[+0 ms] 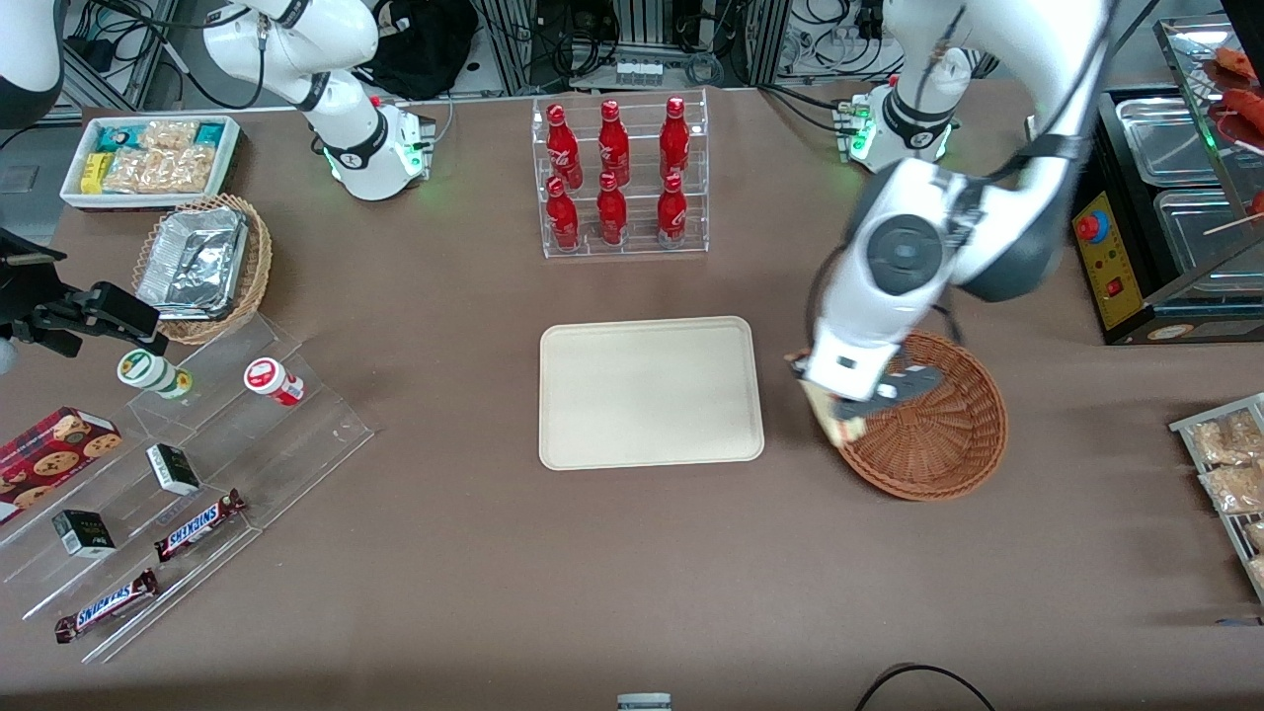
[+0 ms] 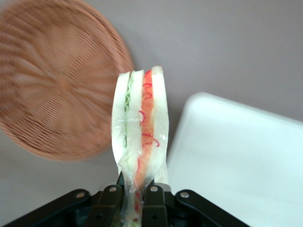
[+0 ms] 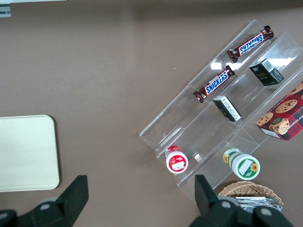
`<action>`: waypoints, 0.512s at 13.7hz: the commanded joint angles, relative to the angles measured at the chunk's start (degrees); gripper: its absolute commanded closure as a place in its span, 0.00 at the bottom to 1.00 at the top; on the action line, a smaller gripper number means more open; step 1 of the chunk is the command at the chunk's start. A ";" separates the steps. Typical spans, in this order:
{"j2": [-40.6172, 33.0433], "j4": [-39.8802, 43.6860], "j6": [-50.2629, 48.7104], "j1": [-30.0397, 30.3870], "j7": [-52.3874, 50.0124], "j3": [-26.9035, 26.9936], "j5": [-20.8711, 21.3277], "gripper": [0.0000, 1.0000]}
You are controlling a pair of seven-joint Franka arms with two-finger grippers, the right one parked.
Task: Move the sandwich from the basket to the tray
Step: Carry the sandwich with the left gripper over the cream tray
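Note:
My left gripper [image 1: 857, 403] hangs over the rim of the reddish-brown woven basket [image 1: 938, 444] on the side facing the tray, shut on the sandwich [image 1: 835, 415]. In the left wrist view the sandwich [image 2: 140, 127] stands on edge between the black fingers [image 2: 156, 198], wrapped in clear film, showing pale bread with orange-red, white and green layers. The basket [image 2: 52, 80] lies below it and holds nothing else that shows. The cream-beige tray [image 1: 650, 392] lies flat at the table's middle, bare, and its rounded corner [image 2: 236, 156] shows beside the sandwich.
A clear rack of red bottles [image 1: 620, 178] stands farther from the front camera than the tray. Toward the parked arm's end lie a tan basket of foil trays [image 1: 202, 262], a white bin of snacks [image 1: 153, 158] and an acrylic stand with candy bars [image 1: 197, 523]. A food warmer [image 1: 1175, 217] stands toward the working arm's end.

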 commanded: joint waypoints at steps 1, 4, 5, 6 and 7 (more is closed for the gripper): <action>7.86 7.03 0.74 -4.54 0.31 -0.61 -1.42 0.91; 13.67 10.11 5.83 -9.56 -0.03 -0.61 -1.42 0.91; 15.43 11.16 6.37 -11.84 -0.30 -0.61 -1.24 0.91; 16.58 12.13 6.46 -13.42 0.13 -0.52 -0.98 0.90; 17.81 12.49 7.68 -13.96 0.23 -0.44 -1.06 0.89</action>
